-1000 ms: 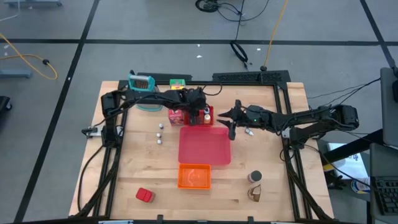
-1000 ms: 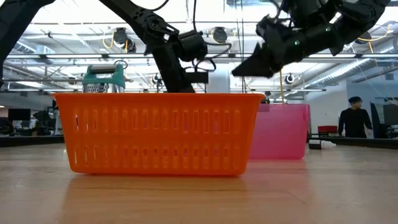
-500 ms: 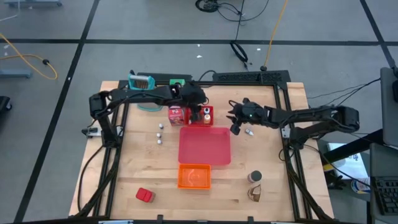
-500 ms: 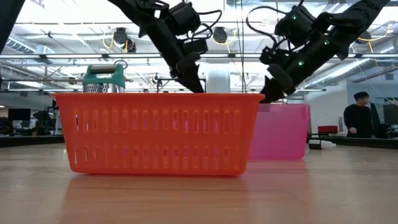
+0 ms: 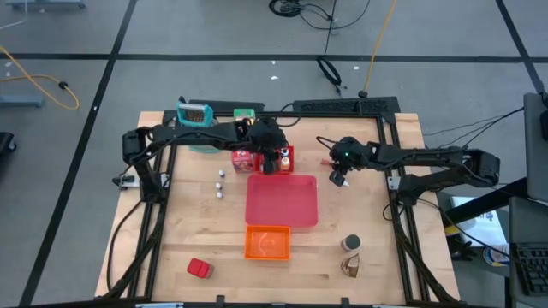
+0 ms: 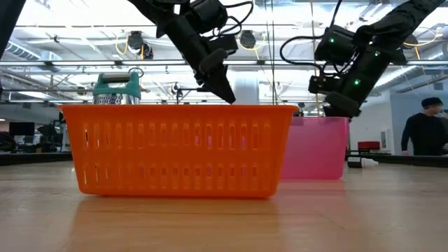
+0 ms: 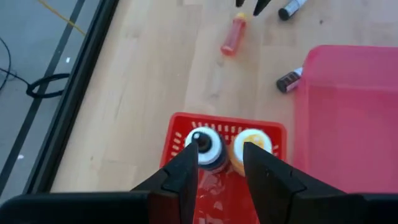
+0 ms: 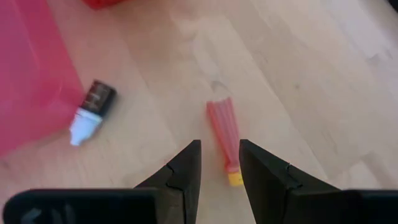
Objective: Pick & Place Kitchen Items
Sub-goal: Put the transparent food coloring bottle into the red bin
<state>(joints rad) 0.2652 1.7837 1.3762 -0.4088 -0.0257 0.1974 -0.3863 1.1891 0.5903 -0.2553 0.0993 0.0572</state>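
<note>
Your right gripper (image 8: 219, 171) hung open and empty directly over the small red bottle (image 8: 224, 139) lying on the table (image 5: 171, 248) right of the pink tray (image 5: 282, 202). Your left gripper (image 7: 221, 163), open, hovered above two jars (image 7: 208, 146) in the red basket (image 7: 224, 124).

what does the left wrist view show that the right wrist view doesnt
Only the left wrist view: a white-capped jar and a yellow-capped one in the small red basket, seen past the open left gripper. Both: the open right gripper, the red tube, the small dark bottle and the pink tray.
</note>
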